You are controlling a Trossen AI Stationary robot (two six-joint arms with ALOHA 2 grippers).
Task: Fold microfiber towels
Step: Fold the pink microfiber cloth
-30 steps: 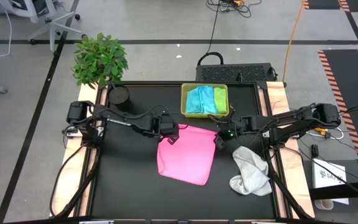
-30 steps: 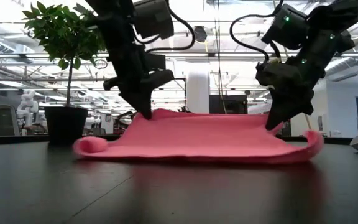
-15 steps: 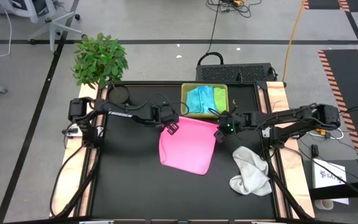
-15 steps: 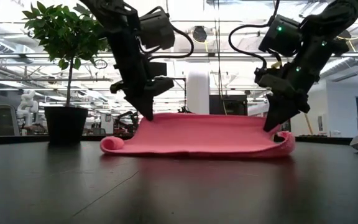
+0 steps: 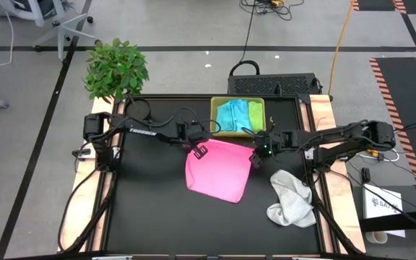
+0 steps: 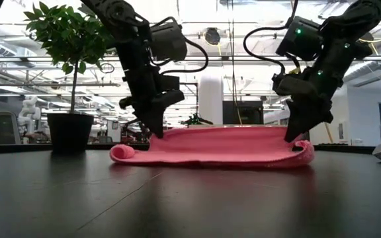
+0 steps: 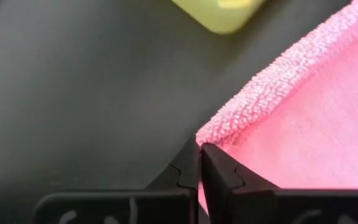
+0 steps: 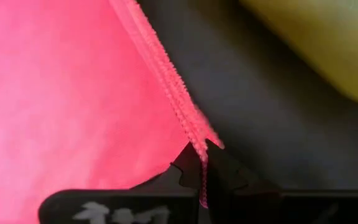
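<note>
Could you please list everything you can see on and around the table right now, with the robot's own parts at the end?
Soft pink microfiber towel: one, pink, flat at the table's middle, two far corners pinched.
Crumpled white microfiber towel: one, white, bunched near the table's right edge.
Rigid yellow-green plastic tray: one, at the table's far edge.
Light blue towel: one, in the tray's left part.
Lime green towel: one, in the tray's right part.
Black table: one, black top.
Potted green plant: one, at the far left corner.
Left gripper: one, dark, shut on the pink towel's far left corner.
Right gripper: one, dark, shut on its far right corner.
</note>
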